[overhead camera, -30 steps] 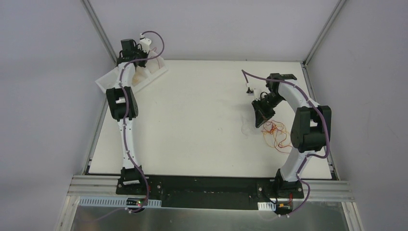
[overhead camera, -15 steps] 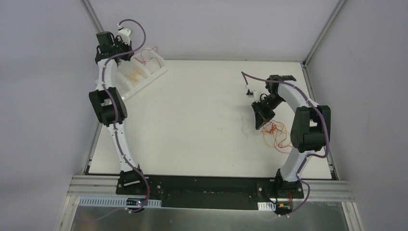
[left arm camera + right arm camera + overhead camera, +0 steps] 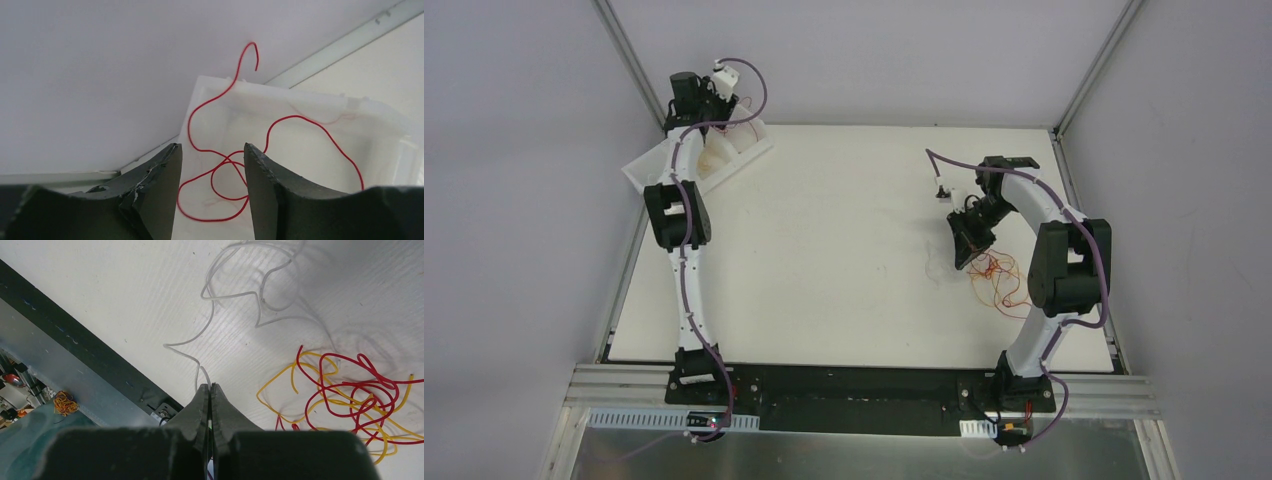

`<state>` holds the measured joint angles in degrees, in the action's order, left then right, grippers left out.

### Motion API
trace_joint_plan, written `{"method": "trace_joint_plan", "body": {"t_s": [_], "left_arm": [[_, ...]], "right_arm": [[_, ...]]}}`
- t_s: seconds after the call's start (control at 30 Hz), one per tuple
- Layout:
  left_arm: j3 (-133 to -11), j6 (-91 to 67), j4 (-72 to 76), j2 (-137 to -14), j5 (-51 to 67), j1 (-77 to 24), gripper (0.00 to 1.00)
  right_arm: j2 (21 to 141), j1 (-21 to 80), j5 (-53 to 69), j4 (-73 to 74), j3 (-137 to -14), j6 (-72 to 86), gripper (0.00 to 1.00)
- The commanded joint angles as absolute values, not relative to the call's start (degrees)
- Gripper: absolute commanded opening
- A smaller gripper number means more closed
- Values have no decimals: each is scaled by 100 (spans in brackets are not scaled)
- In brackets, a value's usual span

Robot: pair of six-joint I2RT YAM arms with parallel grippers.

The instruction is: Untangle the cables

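At the far left corner of the worktop (image 3: pixel 824 250), your left hand (image 3: pixel 211 150) hangs over one white tray (image 3: pixel 225 82) with its fingers apart. One red cable (image 3: pixel 295 116) loops in the tray and shows through the gap. You cannot tell whether it touches either finger, and one end runs behind the right finger. On the right side, your right hand (image 3: pixel 210 387) has its fingers together, clamped on one whitish cable (image 3: pixel 232 295). Just beside lies one tangle (image 3: pixel 350 395) of red and yellow cables, too interlaced to count, its near edge hidden by the hand.
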<state>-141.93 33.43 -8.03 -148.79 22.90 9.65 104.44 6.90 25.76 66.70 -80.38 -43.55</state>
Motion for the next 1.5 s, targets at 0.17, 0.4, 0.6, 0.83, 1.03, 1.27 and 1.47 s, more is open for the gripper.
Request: {"method": "trace_joint_plan", "body": {"t_s": [0.17,0.4,0.6,0.83,1.03,1.27,1.47], "left_arm": [[-14627,4583,149,-15577,1920,928,52],[-14748,4973,501,-15918,1928,921,52],[-14992,4916,551,-16086,2099,929,29],[-14818,4491,378,-15749,2630,980,0],[-14286,3559,282,-15002,3511,1025,0],[-14037,2788,-1005,-14368,4450,1078,0],[-14113,2478,-1239,-14369,3519,1037,39]], "right_arm": [[10441,734,2472,6935,-8162,-4207,0],[10459,752,2380,7022,-8242,-4181,0],[10465,785,2349,7020,-8229,-4163,0],[10435,796,2310,7014,-8215,-4178,0],[10411,792,2323,6972,-8185,-4187,0],[10307,797,2337,6883,-8041,-4206,0],[10275,792,2368,6882,-7998,-4200,0]]}}
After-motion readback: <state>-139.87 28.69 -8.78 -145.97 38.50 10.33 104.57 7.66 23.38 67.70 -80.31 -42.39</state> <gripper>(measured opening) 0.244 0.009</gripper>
